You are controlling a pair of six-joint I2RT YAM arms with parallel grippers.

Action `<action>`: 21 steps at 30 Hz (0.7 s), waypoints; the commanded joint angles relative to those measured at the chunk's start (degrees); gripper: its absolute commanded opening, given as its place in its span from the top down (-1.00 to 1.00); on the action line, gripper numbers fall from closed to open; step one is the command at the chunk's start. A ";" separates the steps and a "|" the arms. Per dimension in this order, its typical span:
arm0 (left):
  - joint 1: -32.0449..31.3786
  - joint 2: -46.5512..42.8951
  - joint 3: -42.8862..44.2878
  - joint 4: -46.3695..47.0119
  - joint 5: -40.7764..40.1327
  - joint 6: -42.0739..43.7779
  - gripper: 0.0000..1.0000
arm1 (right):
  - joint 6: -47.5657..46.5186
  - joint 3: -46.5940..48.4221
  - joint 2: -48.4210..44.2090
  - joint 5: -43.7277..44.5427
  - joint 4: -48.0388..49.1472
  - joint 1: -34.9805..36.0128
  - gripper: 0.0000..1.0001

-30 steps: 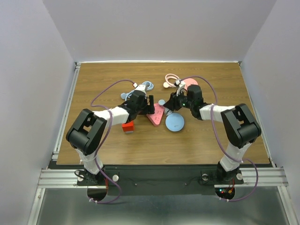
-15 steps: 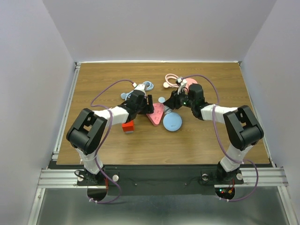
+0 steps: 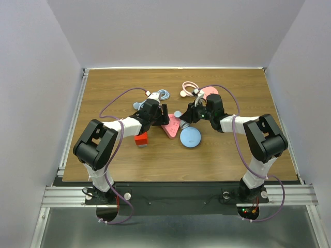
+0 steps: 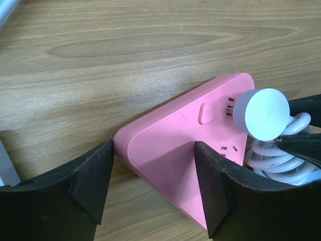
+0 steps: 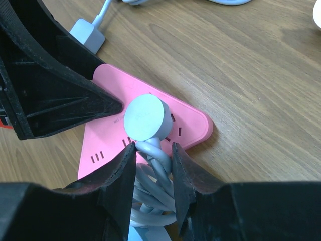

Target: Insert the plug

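Blue disc [image 3: 190, 137] lies slightly nearer and further left than a second ago. The right arm has swung a little to the left with it, bringing its load over the pink power strip [image 3: 170, 128]. The left arm has barely moved.

Counted from the near edge of the wooden surface [image 3: 217, 160]:
- two arms;
- one red block [image 3: 141, 139];
- one blue disc;
- one pink three-cornered strip;
- one round grey-white plug [image 5: 144, 118].

Farther back lie one light-blue cable bundle [image 3: 163, 94] and one pink looped cord [image 3: 187, 85].

The left pincer [image 4: 153, 150] stands wide apart astride a corner of the strip. One finger is right at the strip's edge and the other is over its top face. I cannot tell whether it presses.

The right pincer [image 5: 152, 150] is closed on the coiled white cable [image 5: 150, 188] just behind the plug. The plug's round head sits against the strip's top face, beside the socket slots and near the corner that faces the right arm. I cannot tell whether its prongs are in a socket.
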 commanded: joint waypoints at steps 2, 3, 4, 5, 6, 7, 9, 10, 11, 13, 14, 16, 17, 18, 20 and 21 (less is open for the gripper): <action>0.36 0.19 0.58 -1.71 -1.01 1.62 -0.46 | -1.67 1.16 -0.48 1.08 0.03 0.33 0.99; 0.45 0.18 0.49 -1.71 -1.01 1.53 -0.46 | -1.94 0.99 -0.83 1.87 -0.24 0.33 0.99; 0.54 0.10 0.49 -1.71 -1.01 1.62 -0.45 | -2.03 0.72 -1.09 2.22 -0.50 0.33 0.99; 0.45 0.18 0.49 -1.71 -0.92 1.53 -0.46 | -2.29 0.55 -1.35 2.57 -0.77 0.24 0.99; 0.54 0.10 0.49 -1.71 -0.92 1.53 -0.46 | -2.47 0.46 -1.44 3.10 -0.86 0.24 0.99; 0.54 0.10 0.49 -1.71 -0.83 1.62 -0.45 | -2.56 0.46 -1.45 3.28 -1.03 0.33 0.99; 0.54 0.10 0.58 -1.79 -0.74 1.53 -0.45 | -2.56 0.46 -1.27 4.33 -1.38 0.33 0.99; 0.54 0.10 0.58 -1.80 -0.74 1.62 -0.45 | -2.38 0.46 -1.27 4.77 -1.30 0.24 0.99; 0.54 0.10 0.49 -1.71 -0.66 1.62 -0.45 | -2.29 0.46 -1.36 5.04 -1.30 0.24 0.99; 0.54 0.18 0.40 -1.71 -0.65 1.62 -0.44 | -2.03 0.63 -1.09 5.65 -1.38 0.24 0.99; 0.63 0.18 0.31 -1.71 -0.65 1.62 -0.44 | -2.20 0.72 -1.01 5.39 -1.38 0.33 0.99; 0.63 0.10 0.40 -1.71 -0.65 1.71 -0.44 | -2.20 0.90 -0.74 4.95 -1.38 0.24 0.99; 0.63 0.18 0.40 -1.79 -0.65 1.71 -0.43 | -2.21 1.16 -0.57 4.86 -1.82 0.24 0.99; 0.63 0.10 0.40 -1.88 -0.65 1.79 -0.43 | -2.38 1.16 -0.57 5.04 -2.00 0.24 0.99; 0.72 0.10 0.40 -1.80 -0.65 1.71 -0.43 | -2.73 0.98 -0.57 5.56 -2.61 0.24 0.99; 0.72 0.10 0.31 -1.80 -0.65 1.79 -0.43 | -2.91 0.90 -0.83 5.91 -2.88 0.33 0.99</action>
